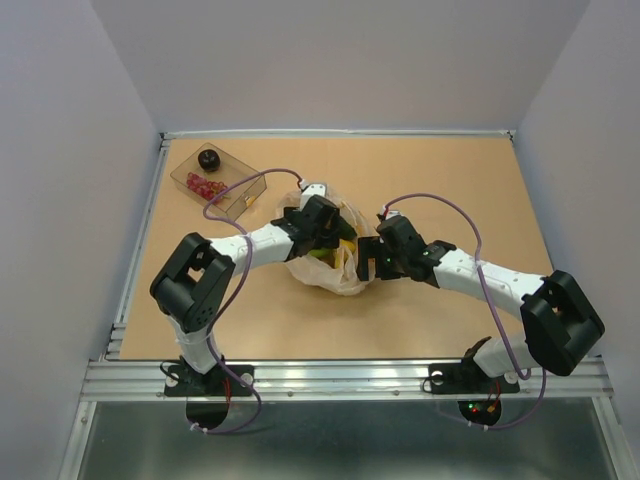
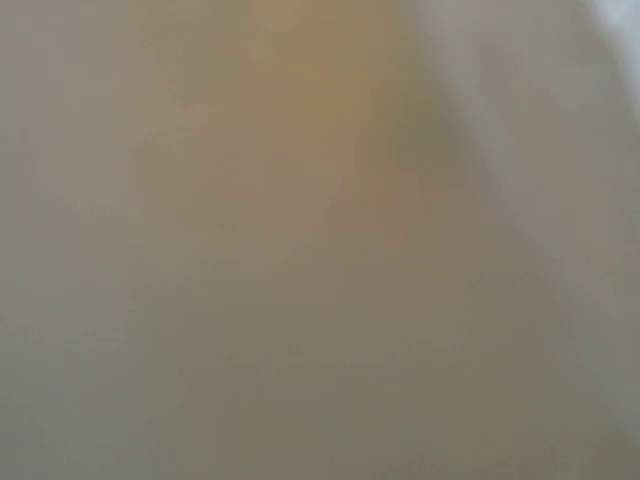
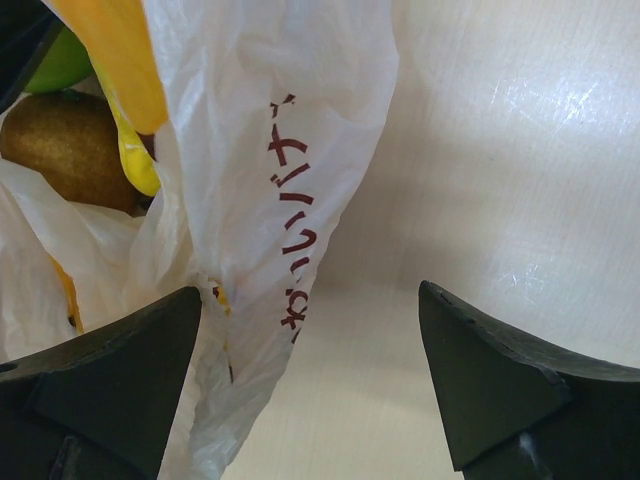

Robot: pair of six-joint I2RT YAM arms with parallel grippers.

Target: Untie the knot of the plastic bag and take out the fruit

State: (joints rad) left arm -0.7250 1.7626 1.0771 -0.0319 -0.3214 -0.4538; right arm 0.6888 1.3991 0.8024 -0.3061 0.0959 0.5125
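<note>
– At the top of the plastic bag [image 1: 335,278], your left hand [image 1: 322,228] is pushed down into the mouth. The bag sits crumpled mid-counter [image 1: 450,180].
– Agreed. Your left wrist view is all tan blur, something right against the lens. Wide or narrow on that hand, you cannot tell. The top view hides its fingertips too.
– On the bag's right side, your right hand [image 3: 310,300] is spread wide, nothing held. Its fingers [image 3: 110,380] are the dark wedges low in the wrist view.
– One finger touches the bag's film. The other is apart from the bag, over bare counter. A flap of bag with dark red print hangs between them.
– The fruit [image 1: 325,252] is inside the bag, a yellow-green patch just beside your left hand in the top view.
– In your right wrist view, through the bag's opening: a bright green one [image 3: 55,65], and a brownish-green oval [image 3: 60,145] right next to it. There's a yellow-orange shape [image 3: 125,70] beside both, fruit or print, you cannot tell.
– Just left of the bag and close to it, a clear tray [image 1: 243,192] is on the counter. A black round piece [image 1: 208,158] and red pieces [image 1: 205,186] lie in it.
</note>
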